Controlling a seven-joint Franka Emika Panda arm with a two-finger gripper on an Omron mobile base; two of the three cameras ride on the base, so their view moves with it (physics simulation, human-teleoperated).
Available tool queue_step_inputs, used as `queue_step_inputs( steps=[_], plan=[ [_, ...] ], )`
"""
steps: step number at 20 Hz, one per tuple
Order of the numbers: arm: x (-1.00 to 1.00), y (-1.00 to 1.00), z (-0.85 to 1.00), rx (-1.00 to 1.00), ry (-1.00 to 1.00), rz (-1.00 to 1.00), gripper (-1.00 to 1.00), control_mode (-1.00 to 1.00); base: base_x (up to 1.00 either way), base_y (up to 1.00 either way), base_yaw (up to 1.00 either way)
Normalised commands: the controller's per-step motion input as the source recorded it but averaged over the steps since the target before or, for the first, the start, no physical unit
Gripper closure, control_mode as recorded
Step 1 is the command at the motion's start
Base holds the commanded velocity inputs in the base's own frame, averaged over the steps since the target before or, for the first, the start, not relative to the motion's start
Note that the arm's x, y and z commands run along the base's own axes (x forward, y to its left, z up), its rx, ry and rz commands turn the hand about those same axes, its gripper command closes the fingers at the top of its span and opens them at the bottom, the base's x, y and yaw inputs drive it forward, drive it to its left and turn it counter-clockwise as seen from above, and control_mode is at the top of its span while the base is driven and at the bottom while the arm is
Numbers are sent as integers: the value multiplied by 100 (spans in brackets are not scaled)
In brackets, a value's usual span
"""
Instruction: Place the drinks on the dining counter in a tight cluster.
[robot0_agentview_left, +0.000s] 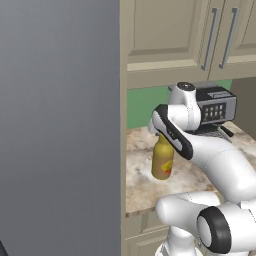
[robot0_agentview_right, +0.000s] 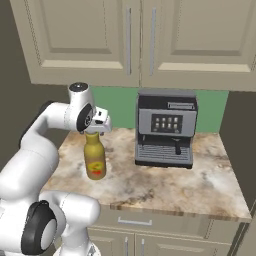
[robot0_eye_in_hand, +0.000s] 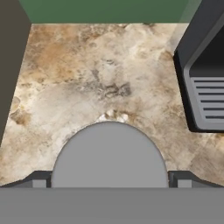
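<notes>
The short marbled counter under the beige cabinets carries a coffee machine and, beside it, the upright amber-yellow bottle. The end effector is closed around its grey cap (pickup step underway). Next: lift.

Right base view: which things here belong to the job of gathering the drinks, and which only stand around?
Belong to the job:
- amber-yellow bottle with grey cap
- gripper, closed around the cap

Only standing around:
- coffee machine
- short marbled counter
- beige cabinets
</notes>
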Motion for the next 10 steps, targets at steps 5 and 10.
queue_step_inputs(
  steps=[5, 10],
  plan=[
    [0, 0, 0, 0, 0, 0, -100, -100, 0, 0, 0],
    [0, 0, 0, 0, 0, 0, -100, -100, 0, 0, 0]
  ],
)
